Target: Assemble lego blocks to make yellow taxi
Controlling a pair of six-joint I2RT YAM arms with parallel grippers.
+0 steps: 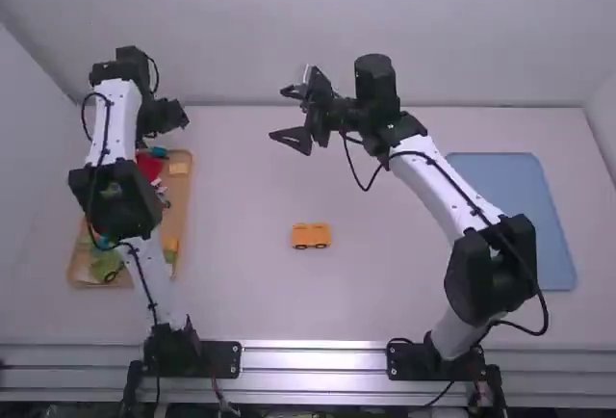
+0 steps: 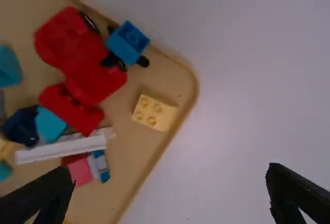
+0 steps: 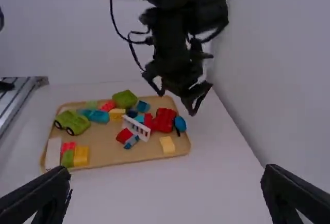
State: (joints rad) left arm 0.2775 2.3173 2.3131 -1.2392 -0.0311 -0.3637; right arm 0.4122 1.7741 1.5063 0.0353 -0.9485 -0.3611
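Left fingers, wide apart, empty; right fingers, likewise | pale yellow brick lies below left pair, long axis aslant to closing line | left arm nearer

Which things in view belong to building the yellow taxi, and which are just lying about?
For the taxi, probably:
- yellow-orange wheeled piece on the table
- yellow four-stud block in the tray's corner

Lying about, probably:
- green wheeled piece
- white fence piece
- flat blue rectangle
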